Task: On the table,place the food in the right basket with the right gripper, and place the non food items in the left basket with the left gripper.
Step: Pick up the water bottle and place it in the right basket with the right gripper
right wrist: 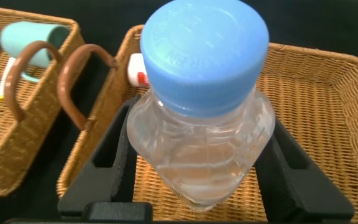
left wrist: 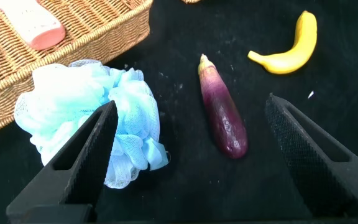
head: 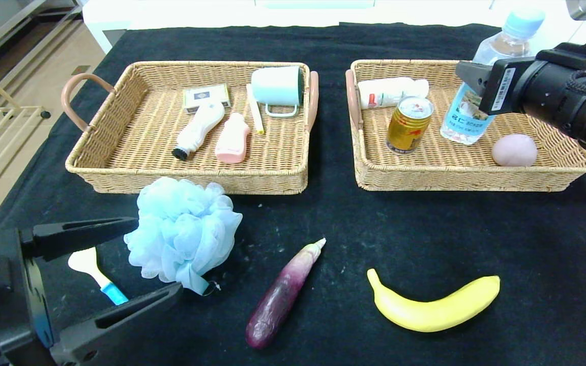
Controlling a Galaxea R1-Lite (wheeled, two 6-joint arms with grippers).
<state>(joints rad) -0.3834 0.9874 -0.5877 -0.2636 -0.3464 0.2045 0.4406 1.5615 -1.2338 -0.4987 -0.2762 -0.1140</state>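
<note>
My right gripper (head: pixel 471 81) is over the right basket (head: pixel 476 184), shut on a clear water bottle with a blue cap (head: pixel 507 38). In the right wrist view its pads (right wrist: pixel 120 155) press both sides of the bottle (right wrist: pixel 204 93), which leans with its base near the basket floor. My left gripper (head: pixel 158 255) is open and empty, well above the table at the front left, beside a light blue bath pouf (head: pixel 183 229). In the left wrist view the pouf (left wrist: pixel 86 118) lies by one finger and a purple eggplant (left wrist: pixel 222 112) between the fingers (left wrist: pixel 98 143). A banana (head: pixel 435 305) lies front right.
The left basket (head: pixel 120 173) holds a mint mug (head: pixel 277 86), card box, white brush, pink bottle and a stick. The right basket holds a gold can (head: pixel 409 124), a white bottle (head: pixel 392 91) and a pink round item (head: pixel 514 150). A white-and-blue spoon (head: pixel 94 272) lies by my left gripper.
</note>
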